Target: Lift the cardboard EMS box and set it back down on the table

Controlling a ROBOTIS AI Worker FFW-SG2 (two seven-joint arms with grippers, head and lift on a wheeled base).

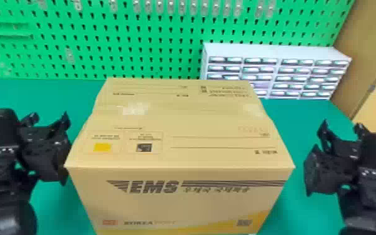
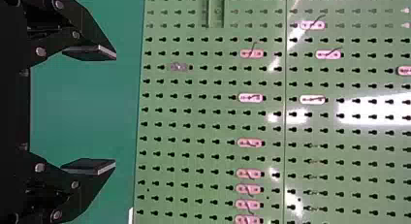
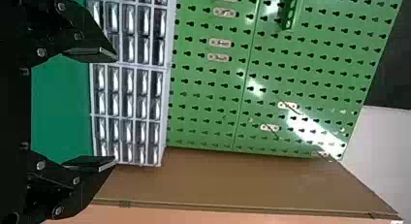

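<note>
1 EMS box (image 1: 178, 203), closed, contents hidden, drawer cab. (image 1: 274, 51) behind to R

"EMS" (image 1: 153, 187) is printed dark on the box (image 1: 178, 204) front, between left gripper (image 1: 49, 117) and right gripper (image 1: 342, 125). Smaller print is set below it. On the box top, a yellow square (image 1: 102, 147) and a dark square (image 1: 144, 147) are printed nearer the left gripper; fine print too small to be read.

From here, the EMS box (image 1: 178, 206) hides the drawer cabinet's (image 1: 274, 51) lower corner; its fine print blurs. The pegboard's (image 1: 153, 45) top is cut off.
</note>
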